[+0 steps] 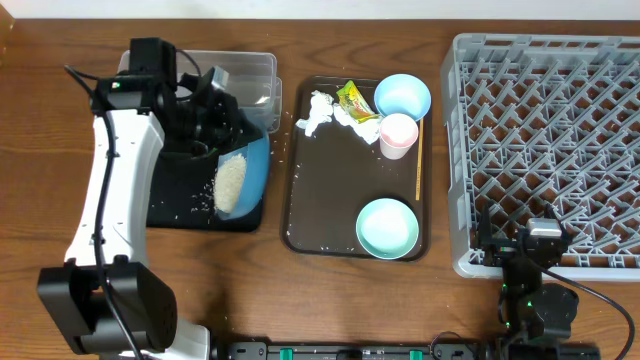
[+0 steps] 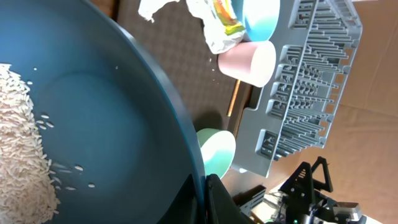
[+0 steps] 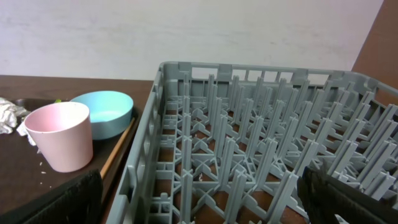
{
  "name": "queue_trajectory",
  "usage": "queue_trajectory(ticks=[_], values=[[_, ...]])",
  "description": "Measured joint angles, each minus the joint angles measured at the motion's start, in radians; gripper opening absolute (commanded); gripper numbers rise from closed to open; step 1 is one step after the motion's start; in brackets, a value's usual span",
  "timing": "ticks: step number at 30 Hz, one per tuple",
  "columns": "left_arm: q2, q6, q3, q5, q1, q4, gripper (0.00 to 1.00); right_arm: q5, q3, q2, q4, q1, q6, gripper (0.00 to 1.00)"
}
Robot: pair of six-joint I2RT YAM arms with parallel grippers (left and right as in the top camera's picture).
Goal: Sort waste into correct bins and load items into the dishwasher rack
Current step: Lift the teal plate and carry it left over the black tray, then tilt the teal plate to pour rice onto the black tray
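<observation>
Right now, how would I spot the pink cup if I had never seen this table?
Find the brown tray left of the big grey rack. Near its upper right corner, seen from overhead, the pink cup stands beside the light blue bowl. It is the only pink thing, narrower than either bowl.

Rack (image 1: 545,150) right, serving tray (image 1: 325,190) centre, shallow bin (image 1: 185,192) left, tub (image 1: 255,75) behind it. On serving tray: bowl (image 1: 388,228) near, cup (image 1: 398,133) and tissues (image 1: 322,112) far.
</observation>
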Motion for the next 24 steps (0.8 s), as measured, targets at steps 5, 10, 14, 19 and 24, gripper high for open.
queue_trajectory(ticks=[5, 10, 14, 19, 24], values=[[0.000, 0.045, -0.004, 0.067, 0.035, -0.008, 0.06, 0.000, 0.000, 0.000, 0.000, 0.000, 0.000, 0.99], [0.000, 0.095, -0.004, 0.124, 0.068, -0.048, 0.06, 0.000, 0.000, 0.000, 0.000, 0.000, 0.000, 0.99], [0.000, 0.131, -0.005, 0.148, 0.095, -0.079, 0.07, 0.000, 0.000, 0.000, 0.000, 0.000, 0.000, 0.99], [0.000, 0.161, -0.006, 0.163, 0.135, -0.082, 0.06, 0.000, 0.000, 0.000, 0.000, 0.000, 0.000, 0.99], [0.000, 0.207, -0.012, 0.196, 0.158, -0.092, 0.06, 0.000, 0.000, 0.000, 0.000, 0.000, 0.000, 0.99]])
